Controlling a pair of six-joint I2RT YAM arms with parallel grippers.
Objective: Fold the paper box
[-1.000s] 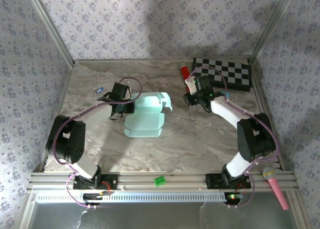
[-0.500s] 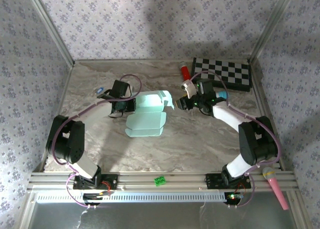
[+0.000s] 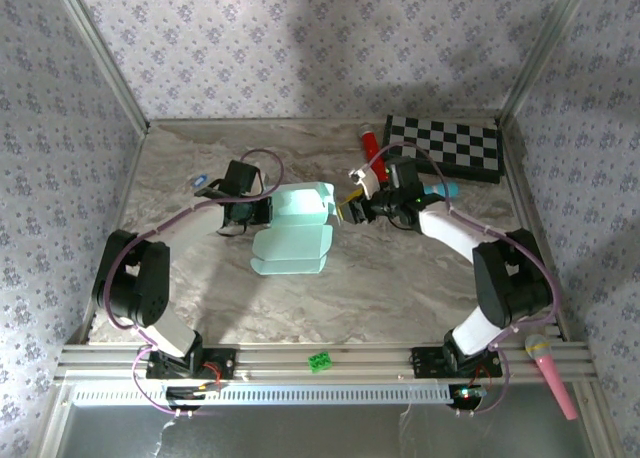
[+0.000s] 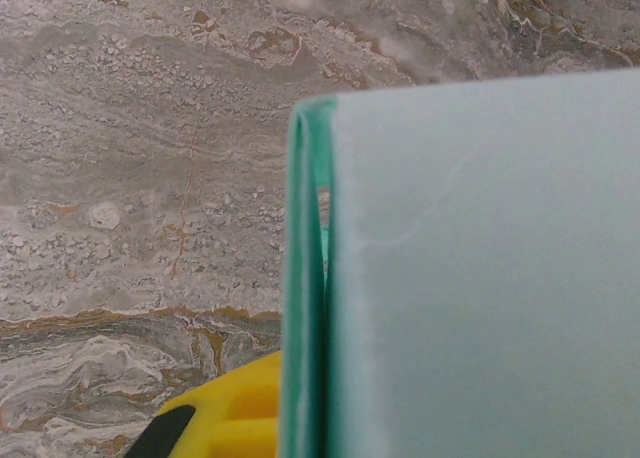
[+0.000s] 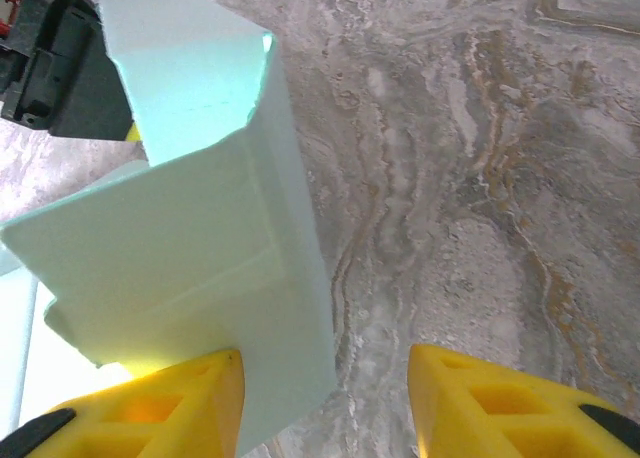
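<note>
While the left gripper (image 3: 250, 215) is pinched shut on the paper box (image 3: 295, 233), the right gripper (image 3: 347, 210) stands spread at the box's opposite side. From the top camera, the pale mint card sits near the middle of the marble table (image 3: 400, 278), a little toward 9 o'clock. Its flatter part lies toward 6 o'clock and a raised, folded part toward 12 o'clock. The left gripper meets the raised part from 9 o'clock; the right one comes in from 3 o'clock, by a curled flap.

At the left wrist, the paper box (image 4: 480, 278) shows a doubled card edge running upright, with one yellow finger (image 4: 235, 418) below it at 7 o'clock.

At the right wrist, the paper box (image 5: 200, 248) is a bent panel whose lower corner reaches into the gap of the right gripper (image 5: 325, 363). One yellow finger (image 5: 170, 403) lies against the card at 7 o'clock; the other is apart over bare marble.

A checkerboard (image 3: 445, 145) lies at the table's 1 o'clock corner, with a red cylinder (image 3: 369, 141) just beside it at 9 o'clock.
</note>
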